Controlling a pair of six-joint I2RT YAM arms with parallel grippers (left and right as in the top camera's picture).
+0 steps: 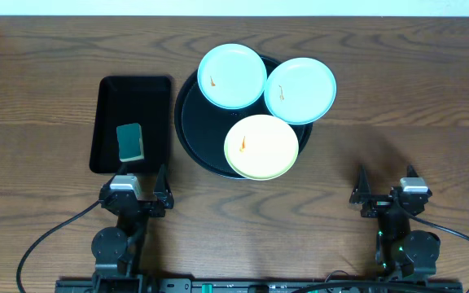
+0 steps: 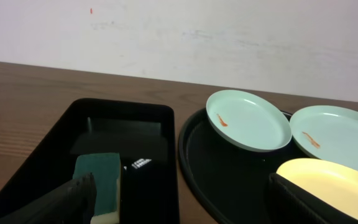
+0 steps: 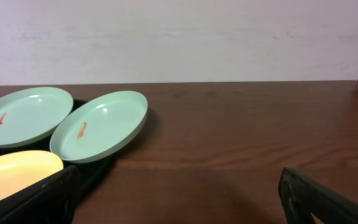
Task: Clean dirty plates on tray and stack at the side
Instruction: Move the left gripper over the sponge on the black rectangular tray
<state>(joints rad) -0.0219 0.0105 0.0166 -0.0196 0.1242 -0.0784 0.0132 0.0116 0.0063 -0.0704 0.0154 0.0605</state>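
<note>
Overhead shows our left jaws and right jaws released and empty, so we should straddle the green sponge (image 1: 130, 142) squarely with the left first.

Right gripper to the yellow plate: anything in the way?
Nothing visible. The right gripper is open on the robot's side of the table, and only bare tabletop lies between it and the yellow plate, which sits at the round tray's near rim.
</note>
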